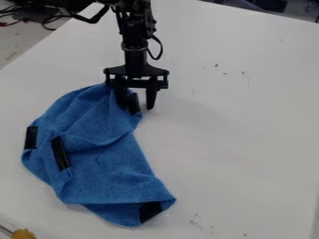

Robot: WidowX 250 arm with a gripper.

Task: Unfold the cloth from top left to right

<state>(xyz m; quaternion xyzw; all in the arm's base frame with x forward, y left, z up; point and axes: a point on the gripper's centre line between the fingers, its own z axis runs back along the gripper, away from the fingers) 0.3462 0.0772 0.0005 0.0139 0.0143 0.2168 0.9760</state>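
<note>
The crumpled blue fabric cloth (pixel 103 163) lies on the left half of the flat white table (pixel 243 140). At its far right corner stands the black two-finger gripper (pixel 137 103). Before the cloth, at the near left, is a small rough-edged yellow-brown object (pixel 24 234).

The black arm (pixel 135 36) enters at the top edge, toward eleven o'clock, its wrist hanging almost straight down. Its gripper (pixel 136 107) sits between ten and eleven o'clock of centre, the two fingers (pixel 151 97) parted and pointing to six o'clock.
</note>
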